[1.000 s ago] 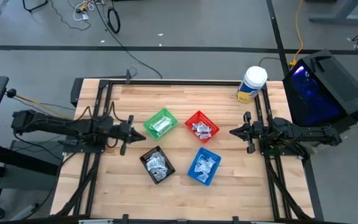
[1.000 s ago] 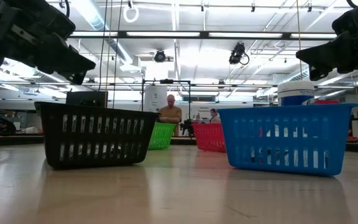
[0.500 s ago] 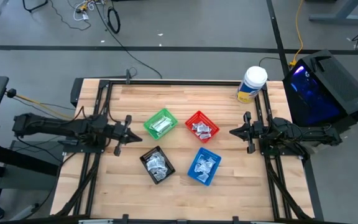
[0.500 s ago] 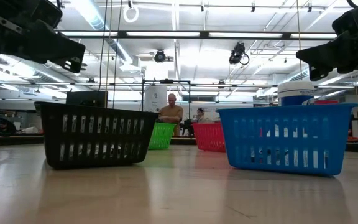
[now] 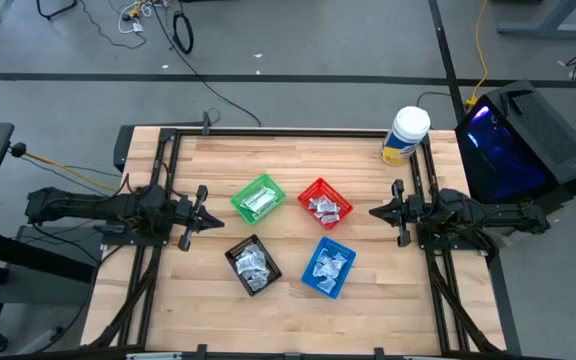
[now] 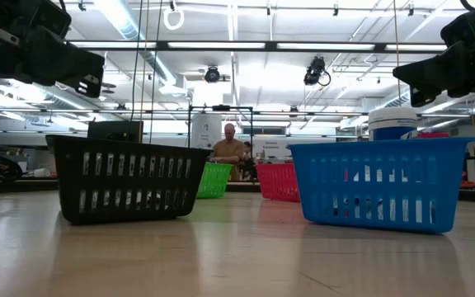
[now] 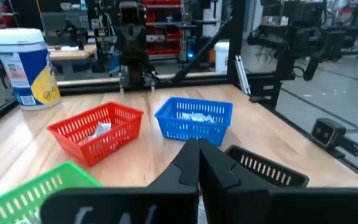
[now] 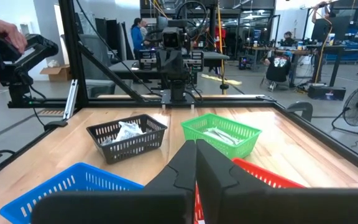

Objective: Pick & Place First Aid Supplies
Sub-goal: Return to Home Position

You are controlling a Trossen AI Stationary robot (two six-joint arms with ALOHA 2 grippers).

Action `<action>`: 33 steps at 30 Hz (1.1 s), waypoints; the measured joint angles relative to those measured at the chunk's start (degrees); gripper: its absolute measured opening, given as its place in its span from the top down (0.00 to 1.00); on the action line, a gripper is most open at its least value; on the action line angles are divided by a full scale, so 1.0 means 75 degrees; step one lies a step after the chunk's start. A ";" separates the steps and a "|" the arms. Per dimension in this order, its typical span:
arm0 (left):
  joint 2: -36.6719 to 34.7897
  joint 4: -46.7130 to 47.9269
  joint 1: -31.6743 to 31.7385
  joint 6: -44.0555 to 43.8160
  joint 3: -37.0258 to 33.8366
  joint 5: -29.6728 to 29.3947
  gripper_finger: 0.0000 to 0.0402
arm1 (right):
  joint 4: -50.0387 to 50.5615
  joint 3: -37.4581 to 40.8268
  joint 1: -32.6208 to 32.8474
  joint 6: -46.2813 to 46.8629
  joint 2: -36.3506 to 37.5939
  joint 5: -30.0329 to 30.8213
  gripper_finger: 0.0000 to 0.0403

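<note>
Overhead, all the packets (image 5: 259, 203) lie inside the green basket (image 5: 238, 199), red basket (image 5: 303, 196), black basket (image 5: 230, 252) or blue basket (image 5: 313, 259); none shows loose on the bench (image 5: 388, 300). The left end effector (image 5: 196, 208) and right end effector (image 5: 388, 212) sit at opposite sides, well apart from the baskets. At bench level, both hang high, carrying nothing. From the left wrist, its fingers (image 7: 185, 168) are pressed together, empty. From the right wrist, likewise. The packets look light, thin and slippery; I judge that a pinch across a raised edge would hold best.
</note>
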State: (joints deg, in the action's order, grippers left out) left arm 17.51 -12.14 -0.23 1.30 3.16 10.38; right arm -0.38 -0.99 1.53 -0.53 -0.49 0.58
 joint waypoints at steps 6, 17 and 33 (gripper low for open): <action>-0.0321 -0.0047 0.0000 0.0310 0.0000 -0.0011 1.00 | 0.0001 0.0001 0.0001 0.0000 0.0000 0.0000 0.97; -0.1231 0.0030 0.0000 -0.0076 -0.0353 0.0095 1.00 | 0.0000 0.0000 -0.0001 -0.0001 0.0000 0.0000 0.97; -0.2334 0.1139 0.0000 0.0514 -0.0356 -0.0338 1.00 | 0.0003 0.0003 -0.0002 0.0001 0.0000 0.0000 0.97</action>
State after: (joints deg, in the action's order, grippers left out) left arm 0.00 -3.60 -0.23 5.16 0.49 7.84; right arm -0.36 -0.97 1.52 -0.52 -0.49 0.58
